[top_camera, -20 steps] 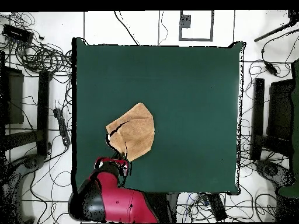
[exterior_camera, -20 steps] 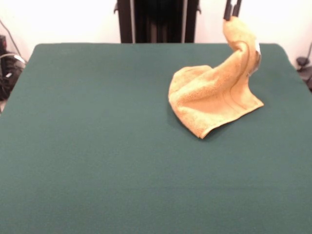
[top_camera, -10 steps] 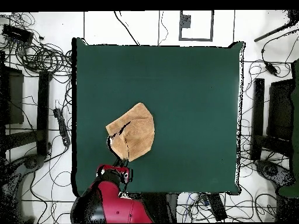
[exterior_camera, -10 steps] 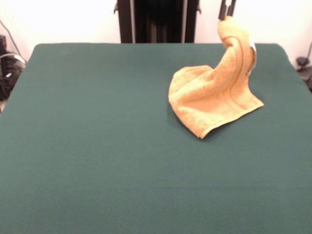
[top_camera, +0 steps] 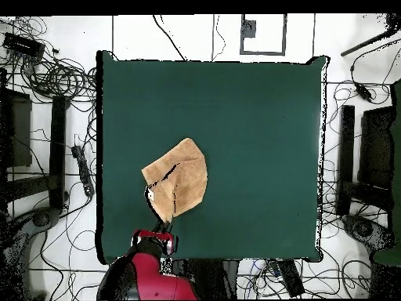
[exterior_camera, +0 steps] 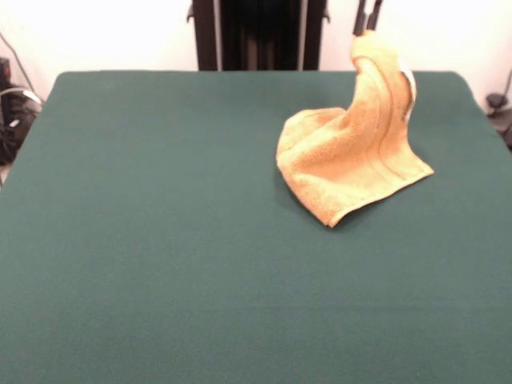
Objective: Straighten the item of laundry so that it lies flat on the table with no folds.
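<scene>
**Towel hung by one corner from the gripper, the rest folded on the green table**

Going left to right in the front view, the table (exterior_camera: 160, 240) is dark green cloth. The orange-tan towel (exterior_camera: 344, 164) sits right of centre toward the far side. Its lower part lies on the cloth in a rounded, doubled-over heap, with a folded point toward the camera and a flat corner reaching to the right. From that heap a narrowing strip rises steeply to a peak near the table's far edge. A woven band runs up the raised strip, and a small white label (exterior_camera: 409, 80) shows on its right edge near the top.

At the peak, the gripper (exterior_camera: 365, 24) comes down from above; its two dark fingers stand close together and pinch the towel's top corner, though the contact itself is probably hidden by the terry fabric.

In the overhead view the towel (top_camera: 178, 184) lies left of centre, and the red arm (top_camera: 149, 270) sits just past the bottom edge.
</scene>
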